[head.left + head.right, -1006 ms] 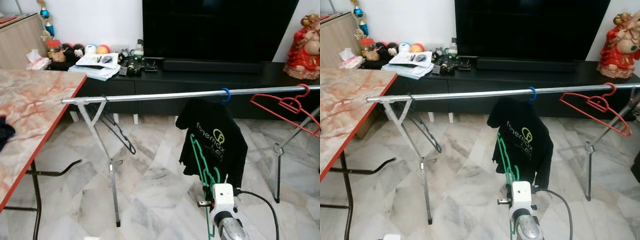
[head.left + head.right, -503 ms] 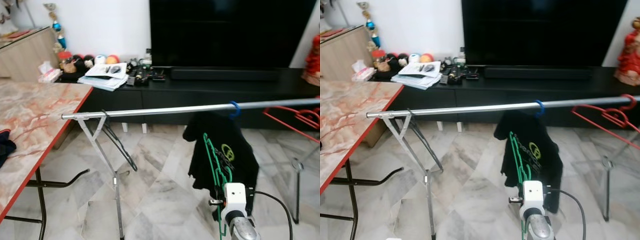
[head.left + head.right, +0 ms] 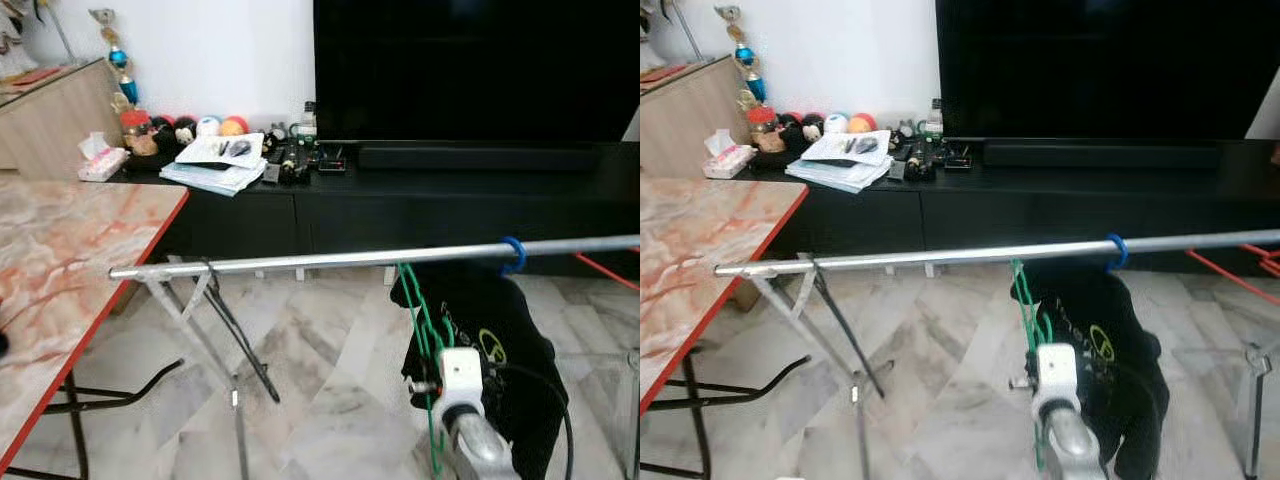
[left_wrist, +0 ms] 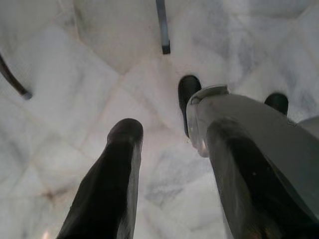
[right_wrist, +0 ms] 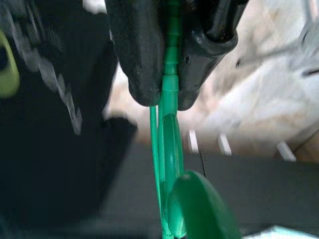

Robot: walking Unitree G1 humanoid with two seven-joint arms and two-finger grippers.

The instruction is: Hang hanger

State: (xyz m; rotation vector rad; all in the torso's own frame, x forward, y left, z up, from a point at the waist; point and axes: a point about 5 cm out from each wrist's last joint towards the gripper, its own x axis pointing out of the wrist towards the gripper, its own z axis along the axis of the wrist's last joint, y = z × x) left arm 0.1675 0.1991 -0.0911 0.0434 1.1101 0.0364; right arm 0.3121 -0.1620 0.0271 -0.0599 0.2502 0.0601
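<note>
green hanger (image 5: 169, 124): plastic, pinched between the two black fingers (image 5: 137, 55) of the right claw (image 5: 167, 97); in the head views it rises from the wrist with its top just at the rail, whether hooked over it i cannot tell
right claw: pressed together on the hanger, held up in front of the black shirt
silver rail (image 3: 330, 260): runs across the scene on a folding metal stand (image 3: 215, 350), over the marble floor (image 3: 330, 400)
black shirt (image 3: 490, 340): hangs from the rail by a blue hook (image 3: 513, 254), just beside the green hanger
left claw (image 4: 159, 129): fingers spread, holding nothing, pointing down at the marble floor
desk (image 3: 60, 260): marble-patterned top with a red edge, at the robot's left
tv console (image 3: 420, 195): black, behind the rail, with papers (image 3: 215, 160) and small items on it
</note>
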